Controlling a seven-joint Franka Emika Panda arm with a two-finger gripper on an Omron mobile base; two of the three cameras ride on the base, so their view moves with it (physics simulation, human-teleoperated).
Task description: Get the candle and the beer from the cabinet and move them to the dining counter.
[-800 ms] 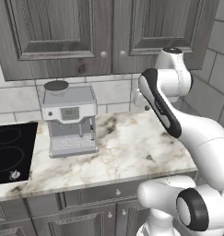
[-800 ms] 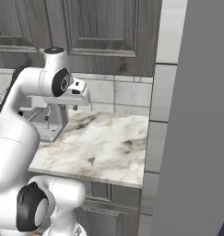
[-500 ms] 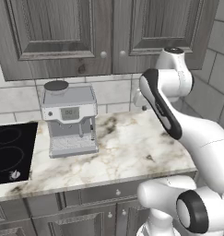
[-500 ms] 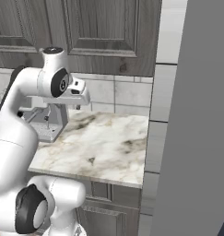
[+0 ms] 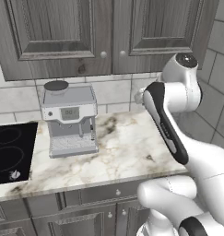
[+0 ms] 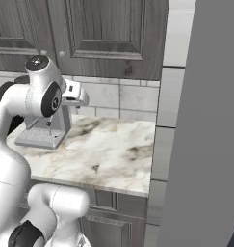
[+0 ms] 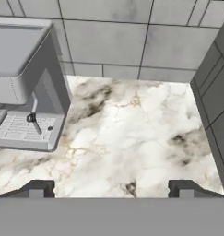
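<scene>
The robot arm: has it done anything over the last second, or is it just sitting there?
It has moved. The arm has changed its pose over the marble worktop, its gripper still open and empty; the cabinet doors stay closed and the coffee machine has not moved.

A marble-topped counter (image 5: 118, 152), white with grey-brown veins, runs along a wall of pale grey tiles (image 5: 16, 99). A silver coffee machine (image 5: 69, 117) stands upright on the counter against the tiles, with a dark round lid on top, a small display on its front and a ribbed drip tray at its base. To its left, a black cooktop (image 5: 12, 152) is set flush into the counter, with what look like two small knobs near its front edge. Below the counter sit grey drawer fronts (image 5: 90, 196) with small round knobs. A tall, plain grey panel (image 6: 205, 120) rises at the counter's right end.
</scene>
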